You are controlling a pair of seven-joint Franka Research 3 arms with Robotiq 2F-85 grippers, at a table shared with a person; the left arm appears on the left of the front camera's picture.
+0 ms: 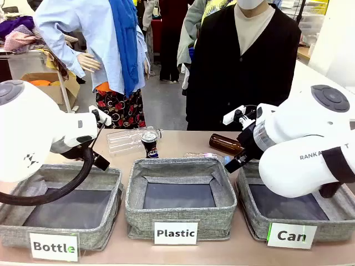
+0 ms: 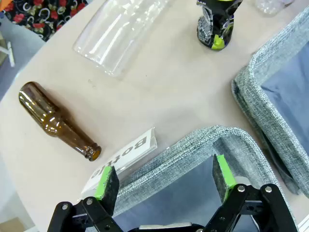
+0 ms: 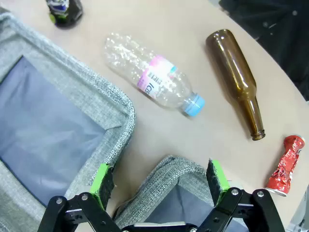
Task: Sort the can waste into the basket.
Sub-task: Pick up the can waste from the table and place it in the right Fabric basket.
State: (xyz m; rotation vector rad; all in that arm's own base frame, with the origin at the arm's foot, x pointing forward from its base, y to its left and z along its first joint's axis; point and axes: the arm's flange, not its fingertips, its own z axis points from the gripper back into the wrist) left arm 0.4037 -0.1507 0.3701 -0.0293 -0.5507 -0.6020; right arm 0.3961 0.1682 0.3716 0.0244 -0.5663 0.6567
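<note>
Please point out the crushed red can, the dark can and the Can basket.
crushed red can [image 3: 285, 165], right wrist view, crumpled body.
dark can [image 1: 150, 145], front view, its side.
Can basket [image 1: 249, 210], front view, grey left wall.

place: robot lab | signs: white arms [image 1: 33, 127], table [image 1: 183, 141], labelled sorting bins [image 1: 138, 213]

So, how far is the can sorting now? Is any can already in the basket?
Done: nothing yet. The visible part of the "Can" basket holds no can. In hand: nothing. The left gripper and right gripper hang over basket corners with open, empty jaws. Left: both cans. The dark can stands behind the "Plastic" basket, and the crushed red can lies on the table near a brown bottle.
</note>
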